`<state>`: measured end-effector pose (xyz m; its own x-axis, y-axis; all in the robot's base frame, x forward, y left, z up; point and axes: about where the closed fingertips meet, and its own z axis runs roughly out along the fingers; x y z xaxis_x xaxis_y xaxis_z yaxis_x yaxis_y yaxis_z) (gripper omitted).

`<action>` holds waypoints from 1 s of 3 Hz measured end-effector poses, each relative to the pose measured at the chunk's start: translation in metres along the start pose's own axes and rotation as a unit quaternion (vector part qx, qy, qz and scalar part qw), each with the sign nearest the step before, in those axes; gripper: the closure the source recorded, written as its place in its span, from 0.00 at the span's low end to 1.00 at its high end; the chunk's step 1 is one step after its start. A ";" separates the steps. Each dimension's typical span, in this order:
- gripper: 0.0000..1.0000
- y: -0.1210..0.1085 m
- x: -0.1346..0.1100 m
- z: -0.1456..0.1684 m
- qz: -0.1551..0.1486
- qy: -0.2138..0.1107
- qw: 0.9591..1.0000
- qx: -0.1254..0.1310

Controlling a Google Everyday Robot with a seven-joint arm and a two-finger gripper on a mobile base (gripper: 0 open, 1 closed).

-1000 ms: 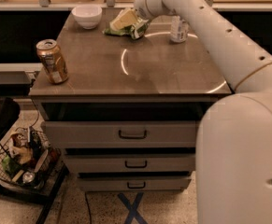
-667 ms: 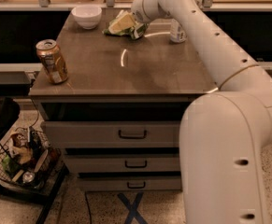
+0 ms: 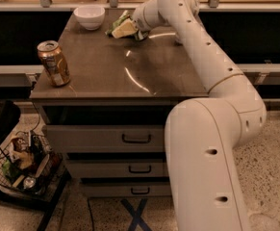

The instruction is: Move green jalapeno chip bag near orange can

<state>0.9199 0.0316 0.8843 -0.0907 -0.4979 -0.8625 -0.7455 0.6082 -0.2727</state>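
Observation:
The green jalapeno chip bag (image 3: 122,28) lies crumpled at the back middle of the brown table top (image 3: 110,66), just right of a white bowl. My gripper (image 3: 140,31) is over the middle of the bag, touching or very close to it, with the white arm reaching in from the right. The orange can (image 3: 54,63) stands upright at the table's front left corner, well apart from the bag.
A white bowl (image 3: 90,16) sits at the back left of the table. Drawers (image 3: 130,138) are below the top. A wire basket of clutter (image 3: 21,165) stands on the floor at the left. My arm's large white body (image 3: 207,167) fills the right foreground.
My arm has swung lower and to the left across the view and now covers the small container at the back right. The bag has stayed in place at the gripper.

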 end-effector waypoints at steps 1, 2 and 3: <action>0.49 0.001 0.001 0.004 0.000 0.000 1.000 -0.002; 0.72 0.003 0.002 0.007 0.001 0.001 1.000 -0.003; 0.95 0.006 0.003 0.010 0.001 0.002 1.000 -0.006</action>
<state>0.9219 0.0398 0.8756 -0.0941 -0.4987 -0.8616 -0.7531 0.6017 -0.2660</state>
